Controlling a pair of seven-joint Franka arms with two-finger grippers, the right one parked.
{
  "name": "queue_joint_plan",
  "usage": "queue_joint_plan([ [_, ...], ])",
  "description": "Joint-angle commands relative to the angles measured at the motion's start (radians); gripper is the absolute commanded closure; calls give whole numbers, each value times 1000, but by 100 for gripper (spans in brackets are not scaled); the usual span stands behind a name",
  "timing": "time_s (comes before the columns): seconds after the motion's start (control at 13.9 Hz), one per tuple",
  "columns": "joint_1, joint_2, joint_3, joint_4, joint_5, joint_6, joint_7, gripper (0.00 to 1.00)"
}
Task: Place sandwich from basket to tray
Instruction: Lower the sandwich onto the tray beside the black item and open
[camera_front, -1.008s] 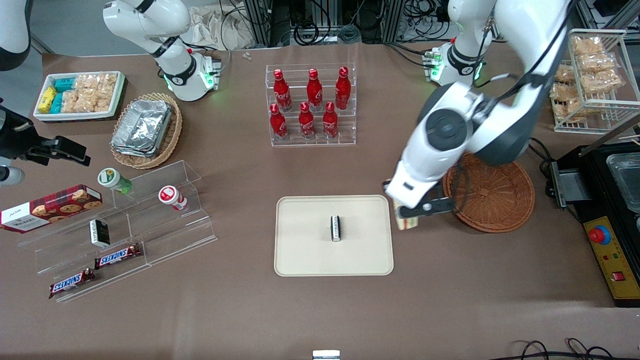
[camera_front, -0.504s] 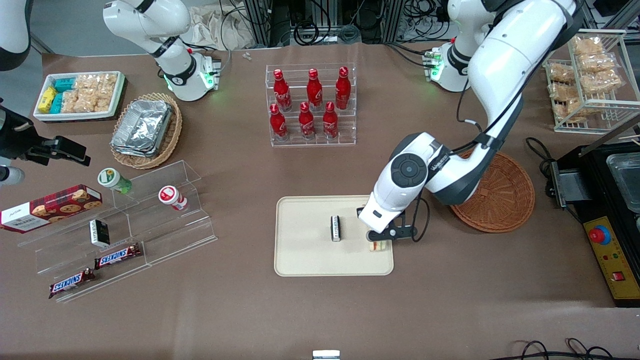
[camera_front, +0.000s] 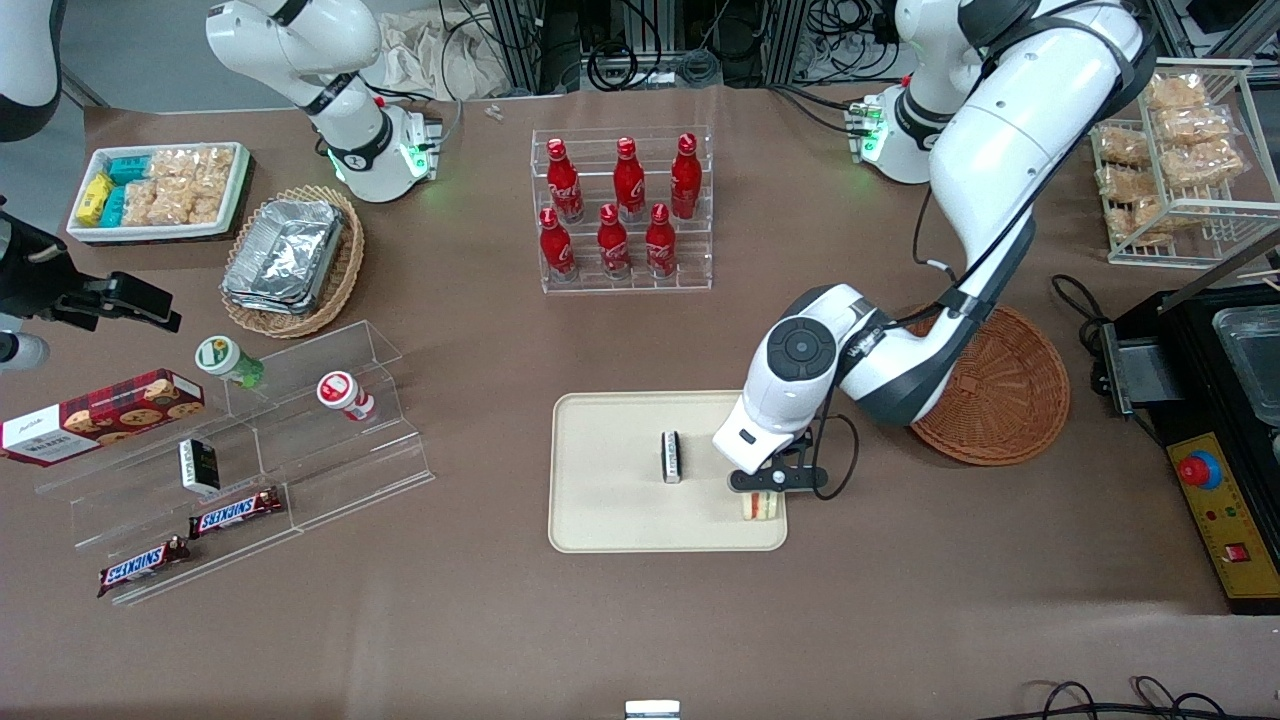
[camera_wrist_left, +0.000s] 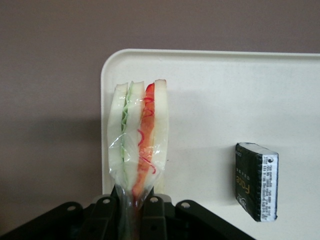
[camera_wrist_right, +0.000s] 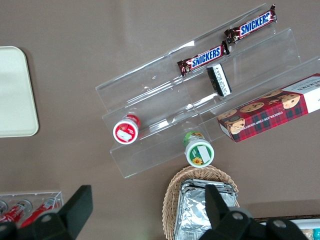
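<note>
Over the tray's (camera_front: 610, 520) corner nearest the front camera, toward the working arm's end of the bench (camera_front: 900, 600), the tool (camera_front: 762, 490) hangs with its fingers (camera_wrist_left: 152, 210) pinched on the sandwich (camera_front: 760, 507). The wedge stands on edge: white bread slices side by side, green filling between one pair and red-orange between the other, all wrapped in clear film whose gathered end sits between the black fingers. The sandwich lies within the tray's rim at that corner, with brown bench just beside it; whether its lower edge touches the tray surface cannot be told. A small black packet (camera_front: 671, 456) with a white label lies on the tray near its middle, apart from the sandwich. The basket (camera_front: 1000, 400), round and reddish-brown, sits on the bench beside the tray, toward the working arm's end, partly covered by the arm.
</note>
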Motion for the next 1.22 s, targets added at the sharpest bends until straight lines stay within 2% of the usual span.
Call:
queue_joint_plan([
  [0.0,-5,37,-3,7,27,63,-7,100],
  [0.07,-6,44,-3,-1,28,77,-4,97],
  [0.14,-6,56,-3,1,41,79,-5,63],
  [0.22,-5,63,-3,4,48,80,-5,1],
  [0.65,8,12,-6,7,28,50,-16,0],
  [0.79,9,-59,-9,20,27,-62,-13,0],
  [0.86,24,-103,-11,30,4,-125,-8,0],
  [1.01,78,-206,-12,34,-117,-183,4,0],
  [1.15,139,-310,-15,31,-197,-304,150,0],
])
